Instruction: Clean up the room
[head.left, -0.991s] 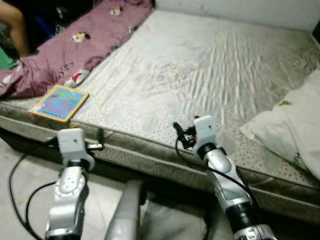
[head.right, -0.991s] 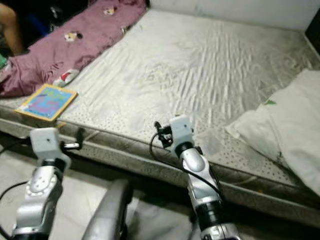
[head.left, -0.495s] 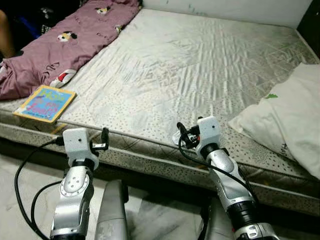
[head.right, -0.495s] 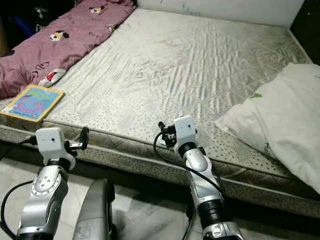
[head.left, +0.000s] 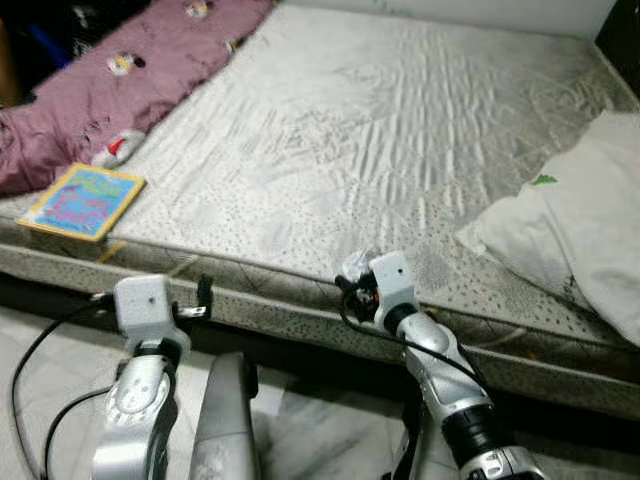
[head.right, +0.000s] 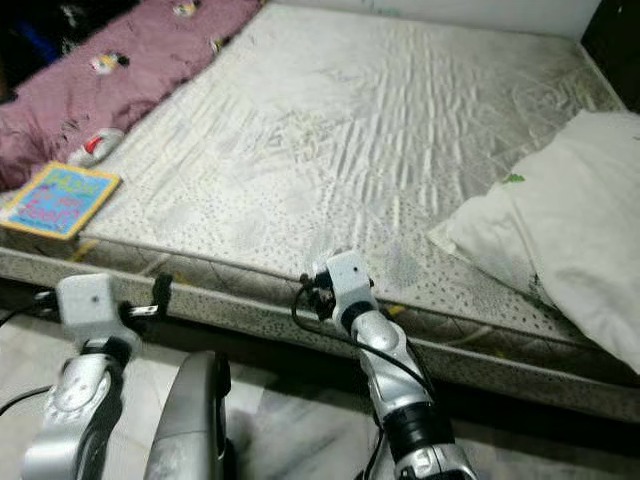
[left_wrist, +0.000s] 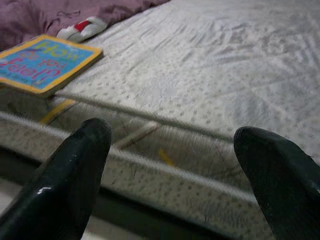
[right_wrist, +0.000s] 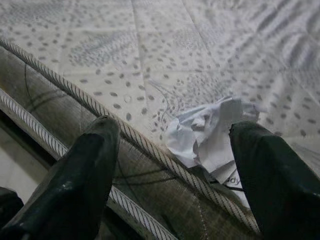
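Now the right gripper (right_wrist: 172, 165), wide open and empty, has come close to the crumpled paper (right_wrist: 210, 132) on the mattress (head.left: 400, 130) edge, ready to grasp it, while the open left gripper (left_wrist: 172, 170) waits empty.

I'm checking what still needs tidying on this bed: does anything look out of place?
Yes. A crumpled paper lies at the mattress edge, just ahead of the open right gripper. A colourful book sits at the near left corner beside the bunched purple blanket, and the pillow lies askew at the right.
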